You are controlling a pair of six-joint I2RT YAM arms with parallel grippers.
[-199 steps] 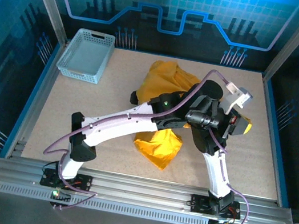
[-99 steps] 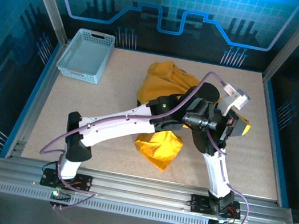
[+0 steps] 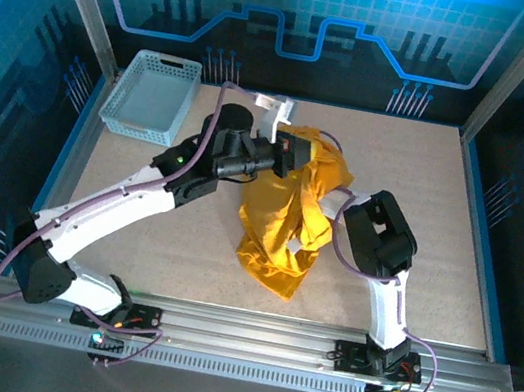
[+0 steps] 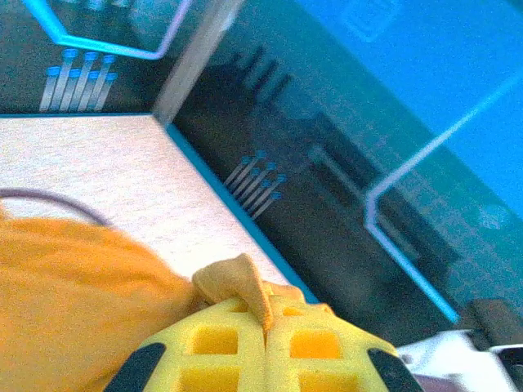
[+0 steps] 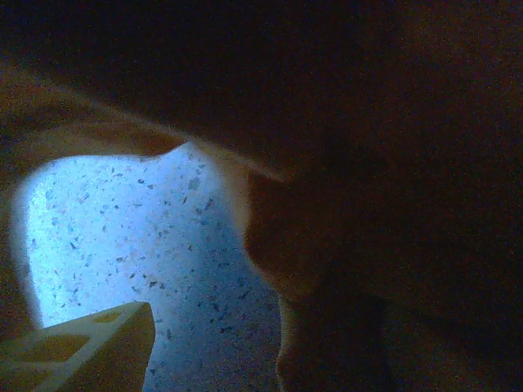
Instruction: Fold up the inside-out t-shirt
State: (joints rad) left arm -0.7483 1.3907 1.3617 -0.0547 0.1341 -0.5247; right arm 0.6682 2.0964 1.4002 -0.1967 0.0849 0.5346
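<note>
Basket (image 3: pixel 151 95): same far-left spot as 1 s ago, untouched. Right of basket & raised: L gripper (image 3: pixel 298 150) pinching a fold of the t-shirt (image 3: pixel 284 215); in wrist view, pads (image 4: pixel 212 339) pressed together on a tuck of cloth. Big change vs 1 s ago: swung L arm (image 3: pixel 130 198) over from well right of basket, where huddled w/ R arm (image 3: pixel 381 242) above the cloth, to above mid-table. Dragged the t-shirt along: still held up, now strung out as a long drape from the pinch down onto the table (image 3: pixel 181 253), right of basket & nearer. Further right of basket: R arm pulled back, R gripper (image 5: pixel 90 351) tucked under cloth; one finger + speckled tabletop in wrist view, rest dark, gripper part open. Prob. means shake-out/spread stage, not folding yet: no flat lay, no crease made. No print seen, so can't tell which side faces out.
</note>
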